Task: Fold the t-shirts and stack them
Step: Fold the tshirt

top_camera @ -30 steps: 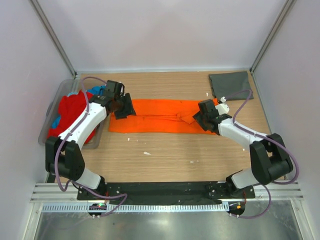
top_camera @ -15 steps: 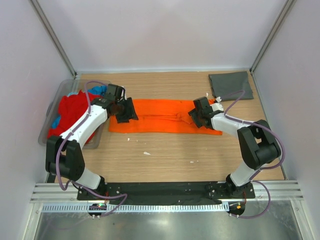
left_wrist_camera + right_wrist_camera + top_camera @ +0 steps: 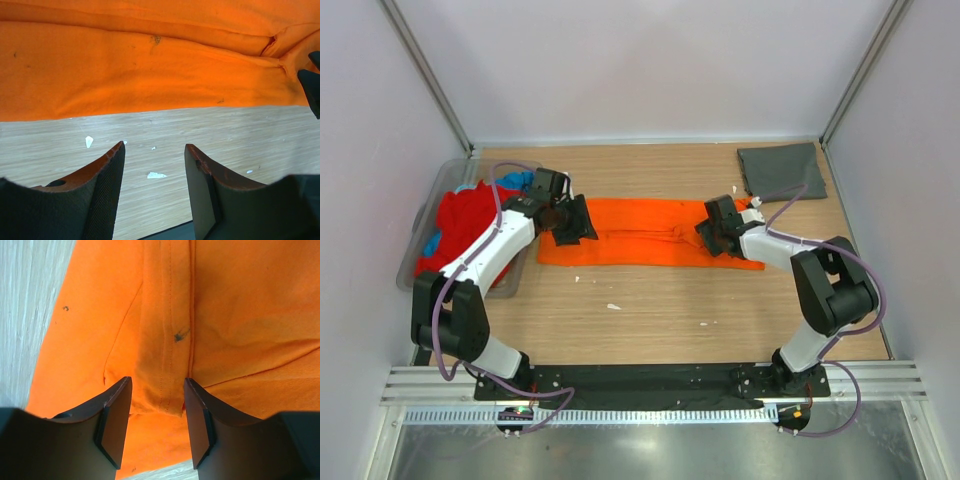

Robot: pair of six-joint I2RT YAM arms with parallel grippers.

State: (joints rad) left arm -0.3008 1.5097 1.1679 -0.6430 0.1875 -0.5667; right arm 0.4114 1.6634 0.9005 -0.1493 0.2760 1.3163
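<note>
A bright orange t-shirt (image 3: 640,235) lies folded into a long band across the middle of the table. My left gripper (image 3: 582,224) hangs open well above its left end. In the left wrist view, bare wood shows between the fingers (image 3: 107,170) and the orange cloth (image 3: 140,65) lies ahead. My right gripper (image 3: 710,230) stands open low over the shirt's right end. Its fingers (image 3: 117,405) straddle a stitched sleeve fold (image 3: 167,365) without pinching it. A dark grey t-shirt (image 3: 780,168) lies folded at the back right. Red (image 3: 465,225) and blue (image 3: 515,181) t-shirts fill the tub.
The clear plastic tub (image 3: 417,240) stands at the table's left edge, under my left arm. Small white scraps (image 3: 613,306) lie on the wood in front of the orange shirt. Pale walls close in the back and both sides.
My right gripper has moved left and slightly back, further onto the shirt's right end, with its forearm swinging round. The left gripper has barely shifted. Both stay open.
</note>
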